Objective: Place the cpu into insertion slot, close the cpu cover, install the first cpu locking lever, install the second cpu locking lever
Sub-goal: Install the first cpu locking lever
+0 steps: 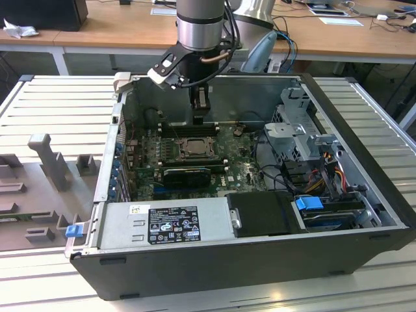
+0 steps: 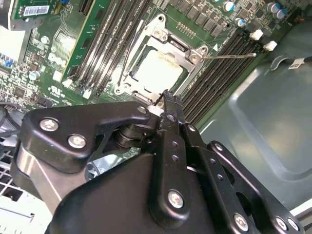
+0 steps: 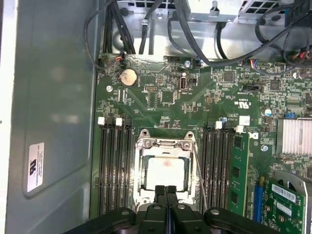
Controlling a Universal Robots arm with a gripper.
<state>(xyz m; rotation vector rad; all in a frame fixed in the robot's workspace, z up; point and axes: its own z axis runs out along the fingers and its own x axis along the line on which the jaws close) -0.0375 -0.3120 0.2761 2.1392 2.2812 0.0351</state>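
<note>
Gripper low over the socket, fingers pressed together.
The cpu sits in the insertion slot, framed by the cpu cover; the fingertips hide its near edge. The open computer case lies on a slatted metal table, wooden desks behind.

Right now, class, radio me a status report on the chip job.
Gripper jaws shut, at socket edge. Chip seated, cover down. Thin lever alongside.
</note>
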